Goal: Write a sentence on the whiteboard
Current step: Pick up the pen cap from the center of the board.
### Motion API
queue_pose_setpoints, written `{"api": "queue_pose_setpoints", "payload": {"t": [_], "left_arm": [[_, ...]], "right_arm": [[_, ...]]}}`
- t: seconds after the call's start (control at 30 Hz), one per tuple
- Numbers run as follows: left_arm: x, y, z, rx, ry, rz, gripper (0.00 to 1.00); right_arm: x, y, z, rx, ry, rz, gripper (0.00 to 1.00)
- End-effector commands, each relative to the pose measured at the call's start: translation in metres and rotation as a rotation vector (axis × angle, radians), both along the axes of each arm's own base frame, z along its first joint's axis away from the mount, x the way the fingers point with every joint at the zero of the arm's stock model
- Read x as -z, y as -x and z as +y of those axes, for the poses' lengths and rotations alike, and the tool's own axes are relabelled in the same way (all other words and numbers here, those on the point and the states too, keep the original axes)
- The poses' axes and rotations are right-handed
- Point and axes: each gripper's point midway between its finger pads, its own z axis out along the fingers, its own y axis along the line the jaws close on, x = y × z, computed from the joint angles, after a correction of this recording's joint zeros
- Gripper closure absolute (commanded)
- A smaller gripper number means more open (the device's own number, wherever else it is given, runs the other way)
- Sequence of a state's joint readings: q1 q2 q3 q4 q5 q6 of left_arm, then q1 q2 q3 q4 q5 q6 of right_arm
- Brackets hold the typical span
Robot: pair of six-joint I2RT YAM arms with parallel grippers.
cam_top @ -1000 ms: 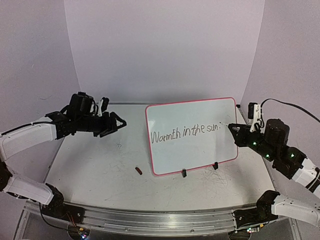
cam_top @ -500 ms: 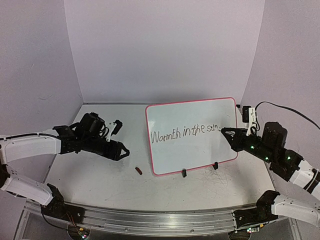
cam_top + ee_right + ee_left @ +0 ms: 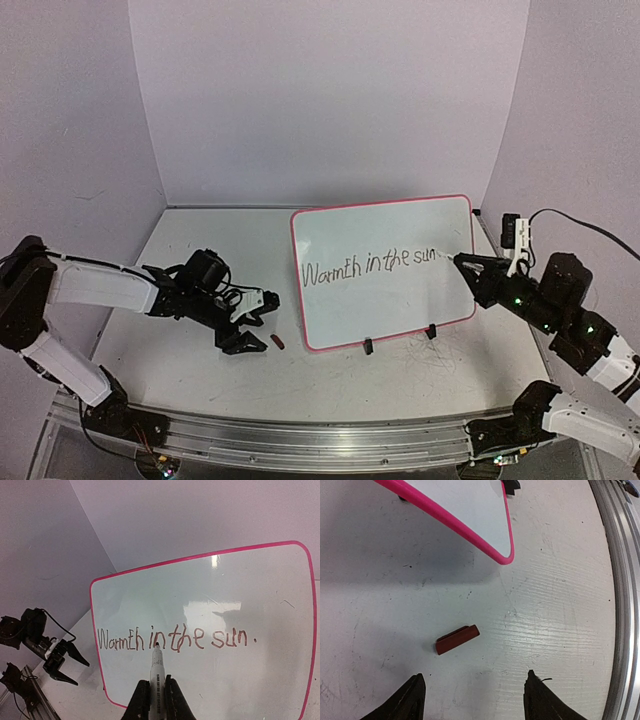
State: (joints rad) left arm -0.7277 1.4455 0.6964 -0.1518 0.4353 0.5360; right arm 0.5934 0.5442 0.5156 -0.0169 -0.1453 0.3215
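Two feet (image 3: 368, 346) propped the board (image 3: 385, 270) upright on the table (image 3: 400, 380). It looked light, stiff and tippy, best held by its frame. The right gripper (image 3: 157, 690) clenched the marker (image 3: 156, 670); the left gripper (image 3: 258, 322) gaped over a red cap (image 3: 457, 639).

Pale lilac back wall (image 3: 330, 100), plain, meeting side walls (image 3: 70, 120) of the same tint at soft corners. Scuffed grey-white tabletop (image 3: 180, 340), scratched and smudged. Ribbed aluminium rail (image 3: 300, 440) along its near edge. Light even, shadows soft.
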Motion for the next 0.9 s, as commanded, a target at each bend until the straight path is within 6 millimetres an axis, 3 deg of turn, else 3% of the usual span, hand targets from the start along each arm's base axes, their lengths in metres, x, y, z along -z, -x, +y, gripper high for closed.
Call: {"api": "queue_pose_setpoints", "payload": {"t": [0.0,0.37,0.7,0.87], "left_arm": [[-0.008,-0.012,-0.024,0.149,0.065,-0.052,0.32],[0.015,-0.021,-0.037,0.195,0.021,0.011,0.32],[0.042,-0.031,-0.030,0.118,-0.126,0.050,0.31],[0.052,-0.022,-0.030,0.146,-0.167,0.033,0.29]], "right_arm": [[-0.014,0.002,-0.006,0.017,-0.008,-0.061,1.00],[-0.016,0.006,-0.010,0.025,-0.004,-0.062,1.00],[-0.031,0.016,-0.016,0.023,-0.043,-0.093,1.00],[-0.032,0.017,-0.018,0.029,-0.050,-0.096,1.00]]}}
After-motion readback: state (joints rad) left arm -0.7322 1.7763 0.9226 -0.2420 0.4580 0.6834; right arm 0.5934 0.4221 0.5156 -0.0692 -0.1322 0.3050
